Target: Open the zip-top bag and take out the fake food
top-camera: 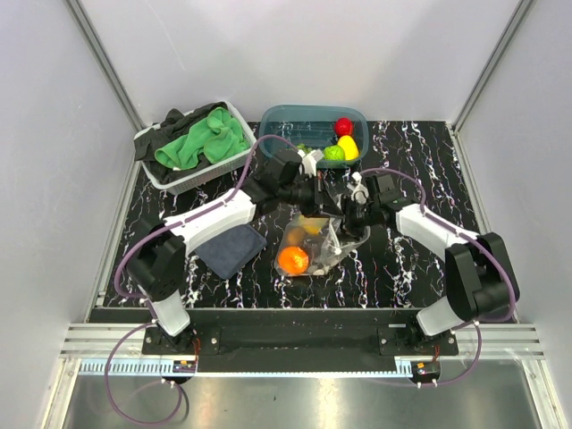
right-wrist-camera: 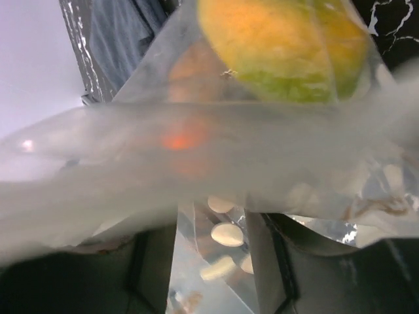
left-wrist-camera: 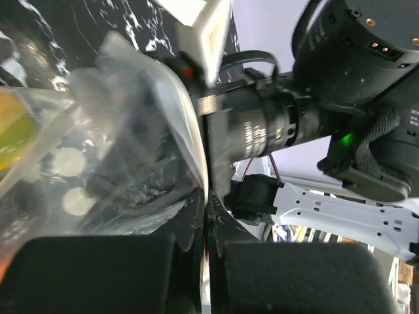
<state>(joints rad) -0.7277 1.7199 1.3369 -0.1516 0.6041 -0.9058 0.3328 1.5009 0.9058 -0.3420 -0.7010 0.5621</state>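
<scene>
The clear polka-dotted plastic zip-top bag is a blur across the right wrist view. The yellow-green plastic fruit inside it is cut by the top edge.

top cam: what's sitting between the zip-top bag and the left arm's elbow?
A folded dark blue cloth lies flat between the zip-top bag and the left arm's elbow; the top external view shows it.

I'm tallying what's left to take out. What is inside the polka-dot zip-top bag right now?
Through the zip-top bag show an orange fruit, a brownish-orange round piece and a yellow-orange piece. Anything else is hidden by crumpled plastic and by the left claw and right claw at its top edge.
</scene>
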